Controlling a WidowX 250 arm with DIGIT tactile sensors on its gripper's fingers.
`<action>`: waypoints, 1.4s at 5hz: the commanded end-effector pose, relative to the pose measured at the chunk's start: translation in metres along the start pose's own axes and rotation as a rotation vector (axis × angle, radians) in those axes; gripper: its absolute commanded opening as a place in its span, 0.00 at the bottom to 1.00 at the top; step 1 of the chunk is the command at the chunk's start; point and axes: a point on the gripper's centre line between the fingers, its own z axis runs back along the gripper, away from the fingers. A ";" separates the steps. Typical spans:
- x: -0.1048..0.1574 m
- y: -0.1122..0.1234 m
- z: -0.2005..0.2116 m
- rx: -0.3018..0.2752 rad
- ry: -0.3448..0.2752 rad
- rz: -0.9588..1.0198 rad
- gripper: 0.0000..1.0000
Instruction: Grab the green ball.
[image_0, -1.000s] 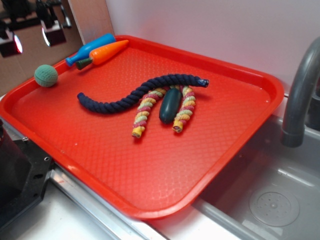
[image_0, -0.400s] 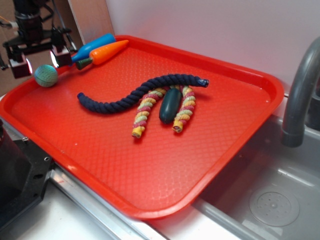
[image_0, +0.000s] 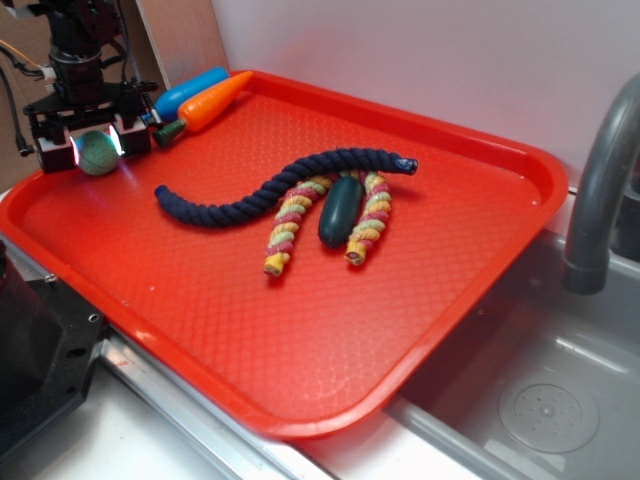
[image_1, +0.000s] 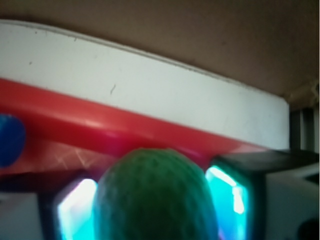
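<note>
Your gripper (image_0: 96, 152) has come down since the earlier frame and now straddles the green ball (image_0: 97, 153) at the tray's ten o'clock corner, one finger (image_0: 59, 151) on each side; the wrist view shows the ball (image_1: 156, 196) filling the gap between the lit pads (image_1: 227, 195), but you cannot tell whether they pinch it or merely flank it. The ball sits close to the red tray (image_0: 480, 260) rim, with the blue pin (image_0: 190, 92) and orange carrot (image_0: 214, 103) at two o'clock of it. The navy rope (image_0: 270, 185) lies toward four o'clock, bare tray floor between.
</note>
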 end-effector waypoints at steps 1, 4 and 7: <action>-0.020 0.020 0.061 -0.127 -0.038 -0.203 0.00; -0.056 0.070 0.195 -0.344 -0.071 -0.898 0.00; -0.027 0.049 0.224 -0.409 -0.070 -1.130 0.00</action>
